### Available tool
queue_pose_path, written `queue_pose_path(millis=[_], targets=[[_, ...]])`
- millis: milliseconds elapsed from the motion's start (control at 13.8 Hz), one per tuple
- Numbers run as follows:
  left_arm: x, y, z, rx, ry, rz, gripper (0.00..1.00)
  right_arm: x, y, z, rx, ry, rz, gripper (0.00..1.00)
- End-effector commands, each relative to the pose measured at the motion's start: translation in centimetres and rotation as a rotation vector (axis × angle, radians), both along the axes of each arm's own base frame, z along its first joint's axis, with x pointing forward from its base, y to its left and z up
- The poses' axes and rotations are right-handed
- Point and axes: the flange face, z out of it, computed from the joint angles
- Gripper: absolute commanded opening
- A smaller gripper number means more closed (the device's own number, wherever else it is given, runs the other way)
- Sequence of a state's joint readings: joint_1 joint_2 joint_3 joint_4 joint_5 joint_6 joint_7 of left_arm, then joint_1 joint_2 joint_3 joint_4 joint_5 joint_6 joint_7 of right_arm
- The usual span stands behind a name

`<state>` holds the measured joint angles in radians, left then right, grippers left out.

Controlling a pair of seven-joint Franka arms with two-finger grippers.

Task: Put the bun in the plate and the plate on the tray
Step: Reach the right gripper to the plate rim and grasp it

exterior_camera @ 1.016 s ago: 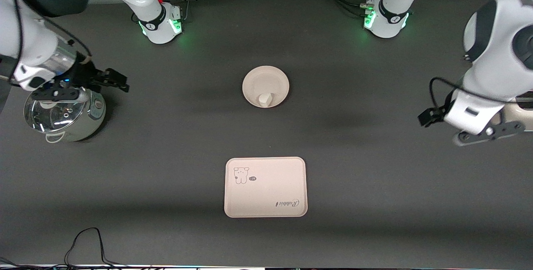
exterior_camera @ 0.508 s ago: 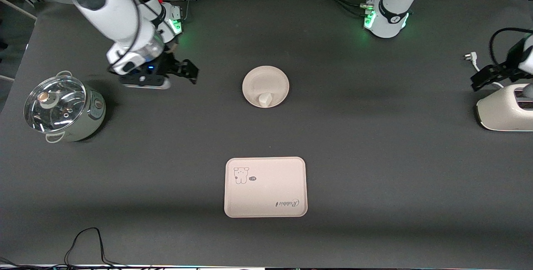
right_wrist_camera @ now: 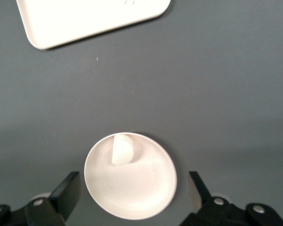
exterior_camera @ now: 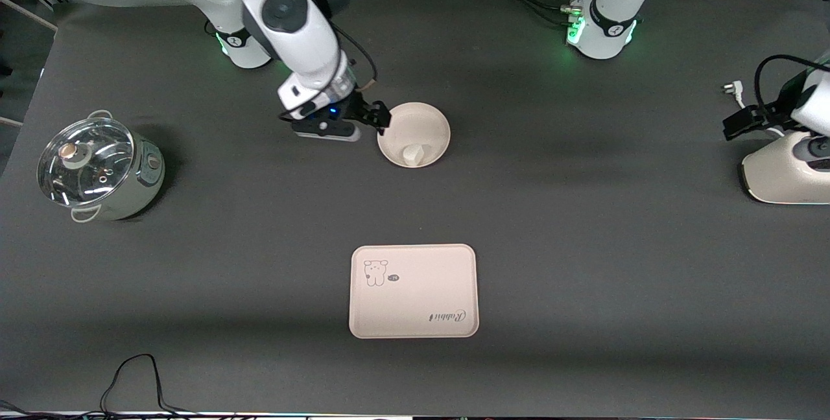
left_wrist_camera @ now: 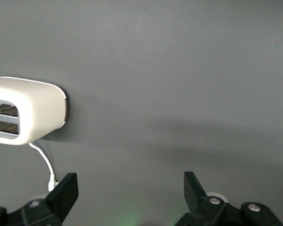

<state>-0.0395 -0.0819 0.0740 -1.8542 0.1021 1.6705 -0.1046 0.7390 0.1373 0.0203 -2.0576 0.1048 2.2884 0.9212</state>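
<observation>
Bun already in the plate, right gripper spread over the plate's edge.

The cream rectangular printed tray [exterior_camera: 414, 291] sits at the plate's six o'clock, well apart. The round cream-white plate [exterior_camera: 425, 123] holds the tiny off-white bun [exterior_camera: 412, 155]. Only the right wrist view shows the right gripper [right_wrist_camera: 134, 193] with jaws wide apart around the plate. The left wrist view alone shows the left gripper [left_wrist_camera: 130, 194] with jaws apart, near a white toaster [left_wrist_camera: 26, 111].

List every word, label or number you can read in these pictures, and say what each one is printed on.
"Rabbit": script on the tray, upside down in the front view, in one corner.
Small dark speech mark beside the tray's bear drawing: too small to read.
Plate, bun, pot, toaster: no readable text.
</observation>
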Motion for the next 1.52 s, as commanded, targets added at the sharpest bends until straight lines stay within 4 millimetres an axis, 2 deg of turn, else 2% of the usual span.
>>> queue_pose_path(millis=[0,145,290,508,653,726,871,1016,1089,1161,1234,1306,1452], targets=[[0.2,-1.4,0.8,0.005,0.008,-0.016,1.0,-0.5,2.8,-4.0,-0.001,-0.002,-0.027,1.0],[0.0,-3.1,1.0,0.015,0.019,0.026,1.0,-0.4,2.8,-6.4,-0.068,-0.032,0.035,1.0],[0.1,-3.2,0.8,0.016,0.022,0.026,1.0,-0.4,2.7,-10.1,-0.132,-0.039,0.084,1.0],[0.5,-2.6,-0.2,0.018,0.046,0.021,1.0,-0.9,2.0,-13.4,-0.169,-0.004,0.15,1.0],[0.8,-2.7,-0.9,0.02,0.055,0.019,1.0,-1.9,1.4,-16.5,-0.185,0.017,0.174,1.0],[1.0,-3.2,-1.3,0.021,0.059,0.013,1.0,-3.5,1.4,-17.7,-0.182,0.014,0.196,1.0],[1.1,-3.2,-1.5,0.022,0.067,0.013,1.0,-4.4,-0.1,-18.9,-0.178,0.012,0.24,1.0],[1.4,-2.8,-1.7,0.023,0.066,0.016,1.0,-4.5,0.0,-19.2,-0.174,0.017,0.232,0.99],[1.5,-2.8,-1.6,0.024,0.064,0.015,1.0,-4.5,0.0,-19.3,-0.168,0.012,0.232,0.91],[1.6,-2.8,-1.9,0.031,0.07,0.013,1.0,-4.5,0.0,-19.3,-0.166,0.011,0.235,0.74],[1.6,-2.9,-1.9,0.031,0.07,0.011,1.0,-4.7,0.1,-19.3,-0.166,0.013,0.236,0.44],[1.6,-3.0,-1.9,0.031,0.07,0.01,1.0,-4.7,0.1,-19.3,-0.163,0.014,0.231,0.26],[1.7,-3.1,-2.1,0.032,0.073,0.007,1.0,-4.6,0.2,-19.1,-0.153,0.017,0.22,0.0]])
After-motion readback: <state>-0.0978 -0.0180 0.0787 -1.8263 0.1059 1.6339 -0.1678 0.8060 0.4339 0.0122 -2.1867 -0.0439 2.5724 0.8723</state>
